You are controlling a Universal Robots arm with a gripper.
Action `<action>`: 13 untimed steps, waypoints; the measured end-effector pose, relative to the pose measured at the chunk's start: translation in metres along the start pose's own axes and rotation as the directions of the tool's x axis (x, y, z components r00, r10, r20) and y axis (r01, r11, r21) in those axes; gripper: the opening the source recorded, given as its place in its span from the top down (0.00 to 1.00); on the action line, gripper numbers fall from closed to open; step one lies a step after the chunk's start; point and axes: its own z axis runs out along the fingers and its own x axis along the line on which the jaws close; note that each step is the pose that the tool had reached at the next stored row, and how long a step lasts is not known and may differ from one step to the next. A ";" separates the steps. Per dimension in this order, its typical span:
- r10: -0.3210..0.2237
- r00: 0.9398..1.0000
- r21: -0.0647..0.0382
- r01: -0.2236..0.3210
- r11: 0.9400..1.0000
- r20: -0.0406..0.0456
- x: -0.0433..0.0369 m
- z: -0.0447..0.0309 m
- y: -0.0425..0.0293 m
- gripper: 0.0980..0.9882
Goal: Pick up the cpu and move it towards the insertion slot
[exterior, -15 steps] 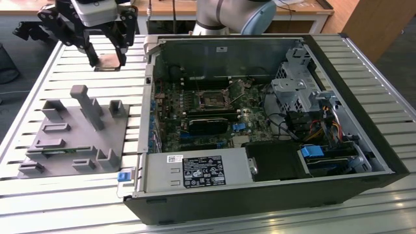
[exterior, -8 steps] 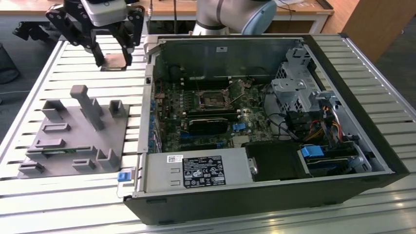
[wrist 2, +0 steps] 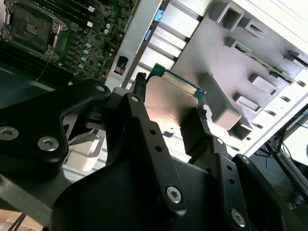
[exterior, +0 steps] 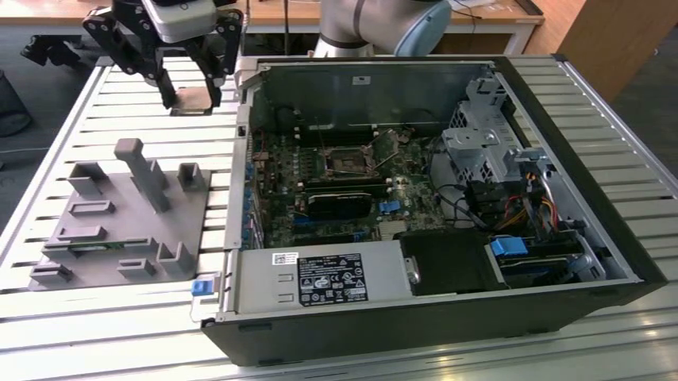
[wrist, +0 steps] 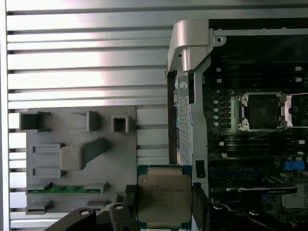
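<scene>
My gripper (exterior: 193, 99) hangs above the slatted table at the exterior view's upper left, just outside the open computer case, shut on the cpu (exterior: 194, 101). The cpu (wrist: 164, 196) is a flat square chip with a shiny silver top and a green rim, held level between the two black fingers (wrist: 129, 198); its metal face also shows in the second wrist view (wrist 2: 169, 103). The insertion slot (exterior: 344, 159), a silvery frame with an open lever around a dark centre, sits on the motherboard inside the case, and shows in both wrist views (wrist: 260, 112) (wrist 2: 30, 29).
A grey holder tray (exterior: 111, 226) with upright posts lies on the table to the exterior view's left of the case. The black case's wall (exterior: 241, 119) stands between gripper and motherboard. A black module (exterior: 341, 202), a blue connector (exterior: 388, 205) and cables (exterior: 498, 202) crowd the board.
</scene>
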 end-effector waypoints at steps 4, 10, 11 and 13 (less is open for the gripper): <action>0.000 1.000 0.000 0.000 1.000 0.000 -0.0127 0.0000 0.0006 0.51; 0.000 1.000 0.000 0.000 1.000 -0.001 -0.0228 0.0000 0.0011 0.51; 0.000 1.000 0.000 0.000 1.000 -0.001 -0.0245 0.0000 0.0012 0.51; 0.000 1.000 0.000 0.000 1.000 -0.001 -0.0274 0.0001 0.0014 0.51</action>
